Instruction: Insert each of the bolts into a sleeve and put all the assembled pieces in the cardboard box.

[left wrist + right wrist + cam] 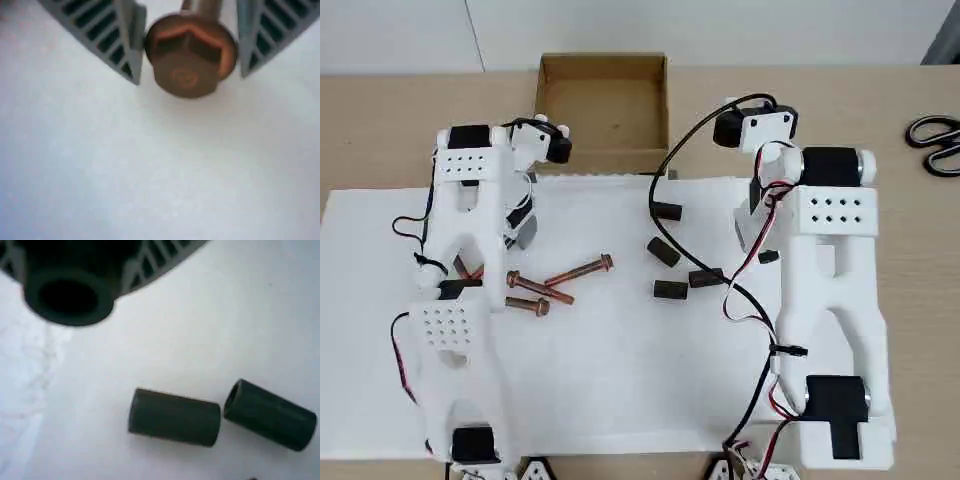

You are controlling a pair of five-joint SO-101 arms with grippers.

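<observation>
My left gripper (189, 77) is shut on a copper bolt (189, 55), whose hex head faces the camera just above the white sheet. In the high view this gripper (522, 230) hangs at the sheet's left, below the cardboard box (603, 110). Three more bolts (552, 288) lie loose to its right. My right gripper (75, 270) is shut on a black sleeve (67, 296) with its bore showing. Two sleeves (174, 416) (270, 414) lie on the sheet beyond it. From above, the right gripper (760, 245) sits right of several loose sleeves (670, 290).
The white foam sheet (620, 380) covers most of the table. Black scissors (935, 140) lie at the far right. Cables (750, 300) trail across the sheet beside the right arm. More copper bolt ends (468, 270) show under the left arm.
</observation>
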